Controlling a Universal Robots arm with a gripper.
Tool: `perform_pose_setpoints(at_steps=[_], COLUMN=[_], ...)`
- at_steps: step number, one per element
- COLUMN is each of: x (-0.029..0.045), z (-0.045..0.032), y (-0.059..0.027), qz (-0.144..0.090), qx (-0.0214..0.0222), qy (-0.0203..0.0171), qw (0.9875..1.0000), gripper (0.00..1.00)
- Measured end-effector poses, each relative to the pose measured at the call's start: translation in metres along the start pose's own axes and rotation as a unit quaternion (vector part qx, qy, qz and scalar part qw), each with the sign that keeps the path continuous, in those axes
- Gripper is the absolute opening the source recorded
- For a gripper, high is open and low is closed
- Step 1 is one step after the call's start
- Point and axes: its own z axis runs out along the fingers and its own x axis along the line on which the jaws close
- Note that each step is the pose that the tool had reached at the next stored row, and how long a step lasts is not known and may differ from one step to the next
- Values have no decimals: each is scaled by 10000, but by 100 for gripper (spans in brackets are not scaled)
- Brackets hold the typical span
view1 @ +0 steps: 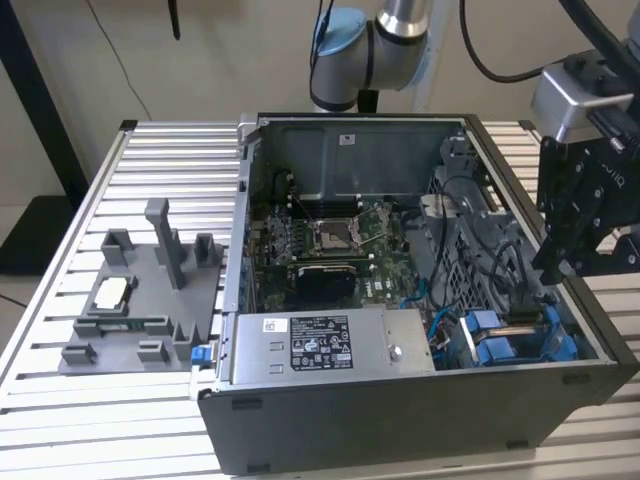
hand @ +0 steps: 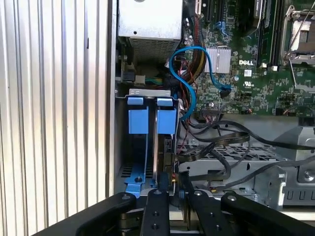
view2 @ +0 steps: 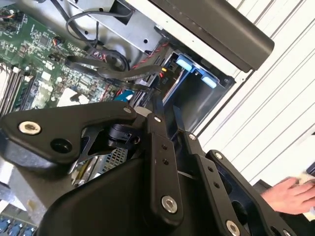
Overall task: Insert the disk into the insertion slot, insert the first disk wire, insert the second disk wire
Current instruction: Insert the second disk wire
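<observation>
Currently the gripper [view1: 568,215] is hanging over the open computer case [view1: 400,420], at the case's edge on the exterior view's right, just above the insertion slot [view1: 515,335]. That slot is sitting in the case's front corner on the exterior view's right, its blue rails [hand: 147,120] standing side by side in the first wrist view, and also showing in the second wrist view [view2: 194,69]. Whether the fingers are wide, narrow or holding anything I cannot tell; the black linkages [hand: 162,211] are crowding both wrist views. A blue cable [hand: 189,78] is looping from the motherboard [hand: 256,54] toward the slot, with black wires [hand: 221,142] lying beside it. The grey plastic tray [view1: 140,300] with upright posts is resting on the slatted bench [view1: 60,390], right beside the case, toward the exterior view's left. A person's hand [view2: 288,194] is resting on the bench outside the case in the second wrist view.
</observation>
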Motion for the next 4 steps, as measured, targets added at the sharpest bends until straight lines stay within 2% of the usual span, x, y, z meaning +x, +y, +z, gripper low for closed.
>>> perform_pose_setpoints(at_steps=[4], x=[0], z=[-3], y=[0], qz=[0], qx=[0], qy=[1], qw=[10000], gripper=[24])
